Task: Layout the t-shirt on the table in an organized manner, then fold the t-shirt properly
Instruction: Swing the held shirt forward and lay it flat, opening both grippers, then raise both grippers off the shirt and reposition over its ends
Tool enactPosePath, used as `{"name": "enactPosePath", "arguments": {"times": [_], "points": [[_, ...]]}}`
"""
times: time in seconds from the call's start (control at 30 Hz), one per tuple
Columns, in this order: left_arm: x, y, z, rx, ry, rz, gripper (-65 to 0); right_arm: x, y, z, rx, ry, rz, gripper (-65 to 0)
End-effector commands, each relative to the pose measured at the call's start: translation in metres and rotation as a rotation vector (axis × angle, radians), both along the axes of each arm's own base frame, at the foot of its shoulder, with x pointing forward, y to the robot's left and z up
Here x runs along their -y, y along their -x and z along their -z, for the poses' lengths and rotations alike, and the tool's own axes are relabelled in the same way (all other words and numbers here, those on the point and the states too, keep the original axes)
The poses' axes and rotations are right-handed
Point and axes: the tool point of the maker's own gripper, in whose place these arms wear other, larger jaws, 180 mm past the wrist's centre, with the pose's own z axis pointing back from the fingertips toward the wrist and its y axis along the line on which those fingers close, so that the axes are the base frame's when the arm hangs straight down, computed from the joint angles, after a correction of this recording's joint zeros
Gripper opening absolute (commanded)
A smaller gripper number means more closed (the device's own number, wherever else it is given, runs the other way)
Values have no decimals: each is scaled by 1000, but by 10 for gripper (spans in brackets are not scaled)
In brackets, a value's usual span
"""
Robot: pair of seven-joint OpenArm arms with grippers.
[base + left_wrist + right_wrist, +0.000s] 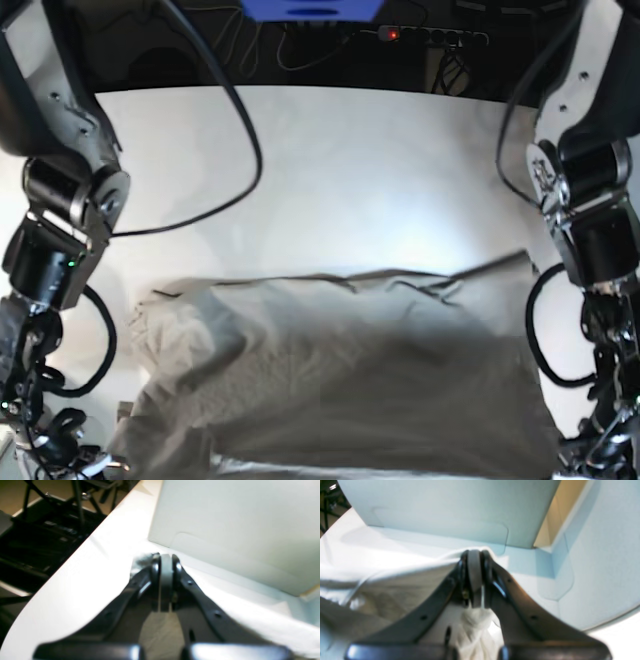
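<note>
The grey-beige t-shirt (340, 380) lies spread and wrinkled across the near half of the white table (350, 170). Its lower corners reach toward both arms at the bottom edge of the base view, where the grippers themselves are mostly out of sight. In the left wrist view my left gripper (165, 559) is shut, with a strip of the t-shirt (160, 630) running between its fingers. In the right wrist view my right gripper (474, 555) is shut on a bunched edge of the t-shirt (395, 590), which drapes off to the left.
A pale grey box (225, 525) stands just beyond my left gripper and also shows in the right wrist view (440, 505). The table's curved edge (75, 562) drops to dark frames and floor. Black cables (230, 130) cross the table's far left.
</note>
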Motion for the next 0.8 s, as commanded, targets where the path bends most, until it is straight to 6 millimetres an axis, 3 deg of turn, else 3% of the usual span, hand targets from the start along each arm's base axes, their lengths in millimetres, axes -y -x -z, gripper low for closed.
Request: {"name": "enactPosePath", "arguments": {"times": [0.0, 0.07, 0.13, 0.23, 0.27, 0.4, 0.5, 0.67, 0.77], "points": [[-10, -7, -31, 70, -1, -24, -649, 10, -8, -28, 64, -10, 18, -650], [-7, -17, -22, 32, 23, -14, -631, 13, -12, -21, 34, -25, 17, -650], [3, -25, -13, -7, 15, 16, -559, 20, -13, -16, 14, -27, 25, -650], [14, -28, -2, -34, 0, 39, -409, 27, -11, -10, -10, -3, 26, -565], [15, -29, -4, -15, -5, 37, -388, 25, -11, -8, -19, 14, 17, -523], [35, -36, -20, 103, -13, 42, -377, 22, -11, -5, -36, 58, -3, -373], [40, -36, -18, 101, -2, 49, -355, 22, -10, 0, -44, 59, -3, -319], [35, -19, 34, -5, -1, 42, -323, 27, 9, 17, -53, 103, 9, -310], [33, 3, 76, -73, -14, 41, -321, 32, 28, 27, -56, 154, 20, -310]]}}
